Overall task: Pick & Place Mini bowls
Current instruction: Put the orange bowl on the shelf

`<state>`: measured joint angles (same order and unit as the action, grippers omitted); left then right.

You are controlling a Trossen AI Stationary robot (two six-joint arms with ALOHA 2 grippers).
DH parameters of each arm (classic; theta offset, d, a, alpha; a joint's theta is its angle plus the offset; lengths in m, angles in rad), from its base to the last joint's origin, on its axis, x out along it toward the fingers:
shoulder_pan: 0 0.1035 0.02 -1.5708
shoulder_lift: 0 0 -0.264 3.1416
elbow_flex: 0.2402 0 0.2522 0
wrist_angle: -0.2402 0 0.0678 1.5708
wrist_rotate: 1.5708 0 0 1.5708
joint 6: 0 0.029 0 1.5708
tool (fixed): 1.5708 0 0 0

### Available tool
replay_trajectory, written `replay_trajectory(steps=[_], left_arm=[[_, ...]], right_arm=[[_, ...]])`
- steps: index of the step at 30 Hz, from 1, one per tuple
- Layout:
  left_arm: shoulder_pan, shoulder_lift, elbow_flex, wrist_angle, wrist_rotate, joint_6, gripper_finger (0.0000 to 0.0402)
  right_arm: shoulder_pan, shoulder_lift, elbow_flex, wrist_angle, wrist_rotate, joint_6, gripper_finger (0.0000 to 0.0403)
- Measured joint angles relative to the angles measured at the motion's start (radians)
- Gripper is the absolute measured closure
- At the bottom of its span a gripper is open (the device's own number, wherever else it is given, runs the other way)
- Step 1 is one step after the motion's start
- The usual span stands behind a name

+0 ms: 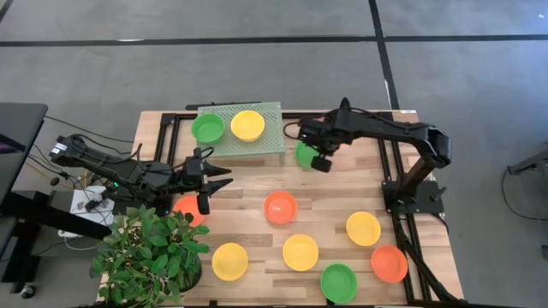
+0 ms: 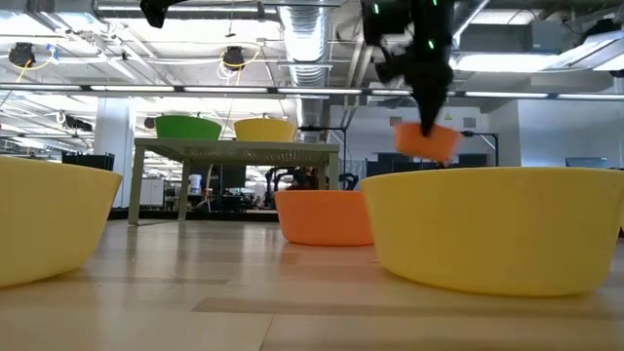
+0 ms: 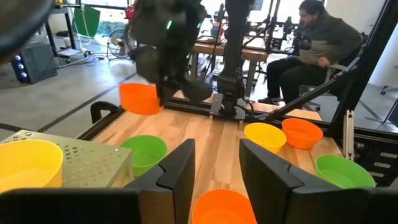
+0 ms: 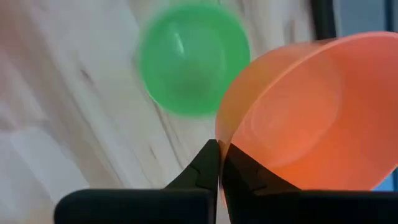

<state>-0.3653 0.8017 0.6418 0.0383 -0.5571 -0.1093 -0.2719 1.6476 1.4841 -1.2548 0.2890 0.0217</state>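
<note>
An orange bowl [image 4: 298,118] is pinched by its rim in the right gripper [image 4: 219,163], to be lowered level onto the rack [image 1: 274,128]; the left gripper [image 3: 214,163] is held open above the worktop [image 1: 342,184].

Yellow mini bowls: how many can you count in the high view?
4: yellow bowl on the mesh rack, another beside the plant, another mid-table, another near the right arm's base. The plant could hide more.

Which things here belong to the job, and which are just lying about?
Job:
- orange bowl, pinched in right gripper
- green bowl and yellow bowl on rack
- loose bowls on table
- left gripper, open, waiting

Lying about:
- potted plant
</note>
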Motion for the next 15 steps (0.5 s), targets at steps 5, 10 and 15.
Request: replay_trajectory(steps=[5, 10, 15], left_arm=[[0.000, 0.000, 0.000, 0.000, 0.000, 0.000, 0.0275], [0.000, 0.000, 0.000, 0.000, 0.000, 0.000, 0.0275], [0.001, 0.000, 0.000, 0.001, 0.000, 0.000, 0.0275]], right_arm=[[0.060, -0.001, 0.067, 0.129, -0.030, -0.140, 0.0399], [0.087, 0.003, 0.068, 0.254, -0.059, -0.228, 0.0399], [0.079, 0.030, 0.072, 0.321, -0.059, -0.265, 0.0401]])
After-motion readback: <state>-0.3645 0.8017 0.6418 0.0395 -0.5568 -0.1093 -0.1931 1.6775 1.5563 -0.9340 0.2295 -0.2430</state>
